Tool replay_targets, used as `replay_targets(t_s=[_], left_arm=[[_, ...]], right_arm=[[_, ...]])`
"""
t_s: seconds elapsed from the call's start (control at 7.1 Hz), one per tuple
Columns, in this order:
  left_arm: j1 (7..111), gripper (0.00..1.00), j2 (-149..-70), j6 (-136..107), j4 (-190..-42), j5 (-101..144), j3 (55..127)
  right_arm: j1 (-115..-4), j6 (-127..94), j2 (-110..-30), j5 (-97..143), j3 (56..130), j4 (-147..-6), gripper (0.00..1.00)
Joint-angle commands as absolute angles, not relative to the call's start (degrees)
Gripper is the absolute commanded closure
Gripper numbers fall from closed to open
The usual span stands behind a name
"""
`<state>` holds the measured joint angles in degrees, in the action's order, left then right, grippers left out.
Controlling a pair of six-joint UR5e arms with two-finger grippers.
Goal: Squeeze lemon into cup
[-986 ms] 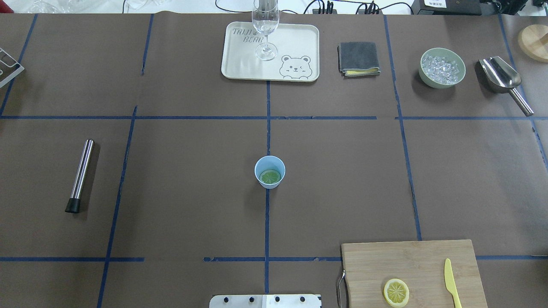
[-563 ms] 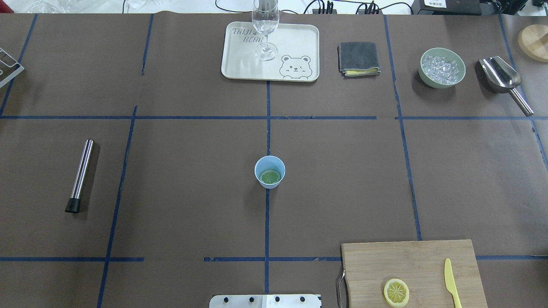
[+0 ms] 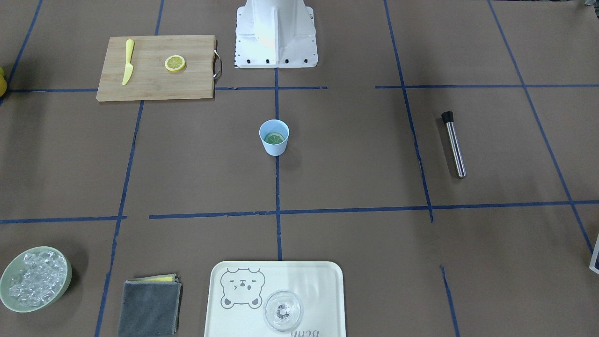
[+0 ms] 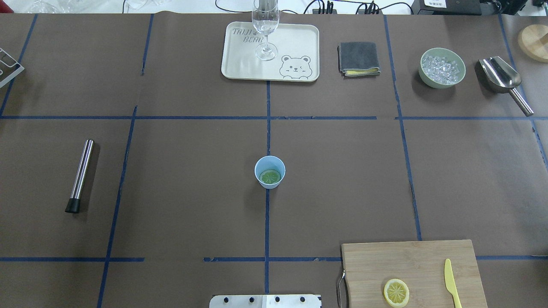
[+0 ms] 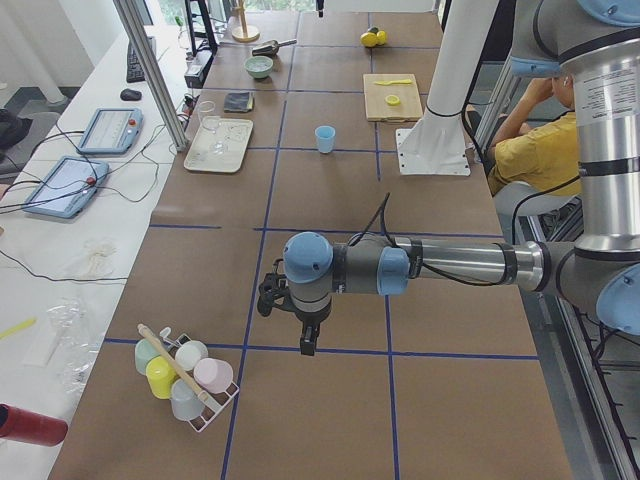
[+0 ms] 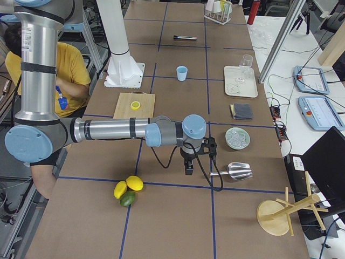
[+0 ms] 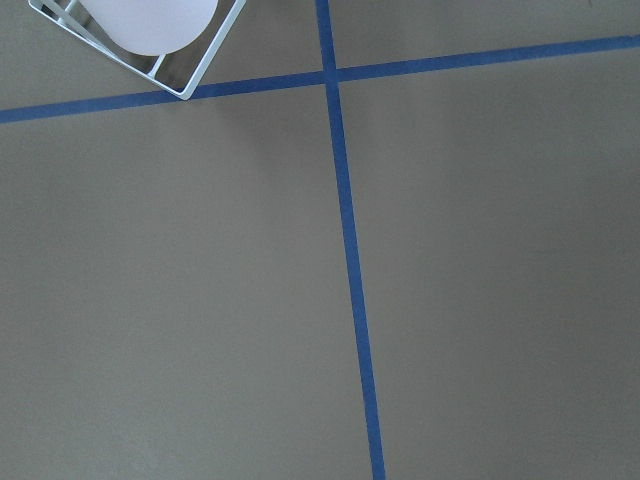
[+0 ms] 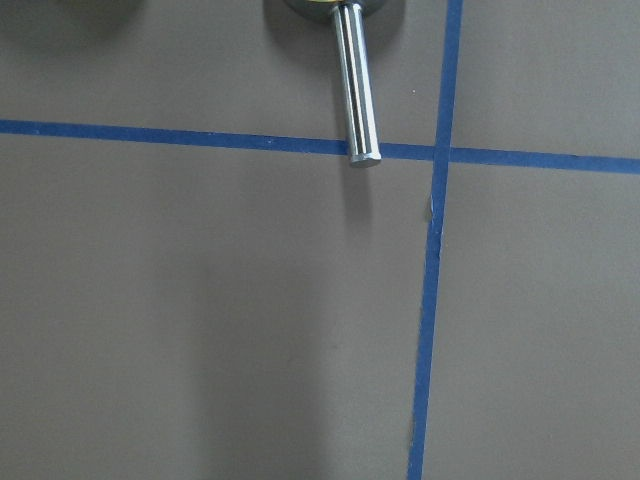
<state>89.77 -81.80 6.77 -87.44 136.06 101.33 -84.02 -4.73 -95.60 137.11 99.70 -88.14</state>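
a lemon slice, blue cup, green bowl of ice

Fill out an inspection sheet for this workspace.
Surface: brown-papered table, blue tape grid.
Job's things: lime slice lies inside the cup; lemon slice on the cutting board.
Clutter: knife, steel rod, tray with glass, cloth, ice bowl, scoop.
Grippers: left gripper and right gripper hang over the table ends, far from the cup; jaws cannot be judged.
Cables: bundle along the far edge.
Surroundings: seated person, tablets on a side bench.
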Motion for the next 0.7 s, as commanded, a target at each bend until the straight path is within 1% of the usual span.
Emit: replay_targets(t_s=[0.0, 0.56], left_arm=[[89.8, 0.00, -84.1, 6.8, -85.3, 136.1, 100.9], [89.9, 0.00, -83.1, 6.6, -85.3, 135.8, 102.3]], right_arm=[[-84.0, -4.7, -95.4, 137.1, 99.8, -88.2, 0.00], [-84.0, -4.7, -95.4, 137.0, 100.0, -88.0, 0.00]])
